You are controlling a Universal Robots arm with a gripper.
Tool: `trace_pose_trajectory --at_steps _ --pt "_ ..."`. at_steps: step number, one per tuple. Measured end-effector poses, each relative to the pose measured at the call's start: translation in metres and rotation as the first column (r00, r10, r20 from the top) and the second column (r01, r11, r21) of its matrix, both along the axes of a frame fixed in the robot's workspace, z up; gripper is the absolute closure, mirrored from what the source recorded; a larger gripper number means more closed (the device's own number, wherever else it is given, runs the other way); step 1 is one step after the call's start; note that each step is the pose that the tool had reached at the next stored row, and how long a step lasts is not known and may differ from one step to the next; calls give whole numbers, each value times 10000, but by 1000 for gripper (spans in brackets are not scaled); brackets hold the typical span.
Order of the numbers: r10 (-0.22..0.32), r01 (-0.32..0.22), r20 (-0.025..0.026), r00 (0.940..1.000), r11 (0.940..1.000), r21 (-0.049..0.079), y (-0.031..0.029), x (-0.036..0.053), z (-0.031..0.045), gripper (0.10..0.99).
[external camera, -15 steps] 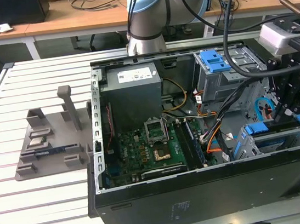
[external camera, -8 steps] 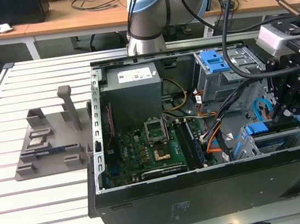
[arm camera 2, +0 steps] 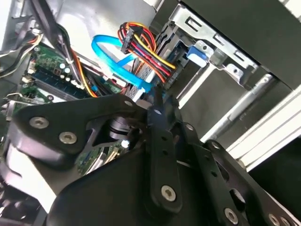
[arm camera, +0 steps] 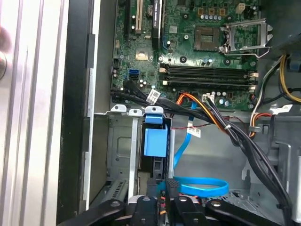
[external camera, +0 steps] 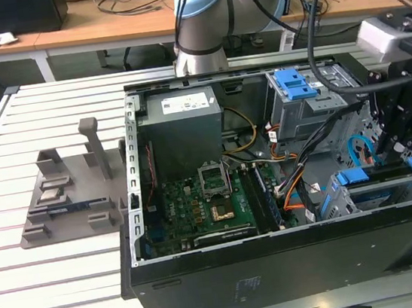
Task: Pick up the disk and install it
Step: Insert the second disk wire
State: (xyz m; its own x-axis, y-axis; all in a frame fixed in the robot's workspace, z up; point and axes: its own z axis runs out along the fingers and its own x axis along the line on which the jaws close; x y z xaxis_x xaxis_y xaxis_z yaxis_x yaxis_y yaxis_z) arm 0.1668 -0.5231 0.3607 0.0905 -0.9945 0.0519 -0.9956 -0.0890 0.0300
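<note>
Hardly any readable print anywhere, the white sticker (external camera: 182,105) on the grey power-supply box (external camera: 184,130) too small

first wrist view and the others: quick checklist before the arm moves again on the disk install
1. Gripper above the drive cage: ok.
2. Disk in the cage, blue edge showing: ok.
3. Disk fully seated: cannot tell.
4. Blue cable clear of the gripper: not ok, it loops right beside it.
5. Wire bundle clear of the cage: ok, it runs alongside.
6. Case open on top: ok.
</note>
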Motion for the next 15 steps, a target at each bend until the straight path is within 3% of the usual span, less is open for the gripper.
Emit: trace_pose_trajectory --at_steps 2,9,15 --pt "1 -1 0 10000 10000 -1 14 0 76 984" --pt "4 -4 0 10000 10000 0 33 0 339 980" --pt "4 -4 0 10000 10000 0 33 0 372 980"
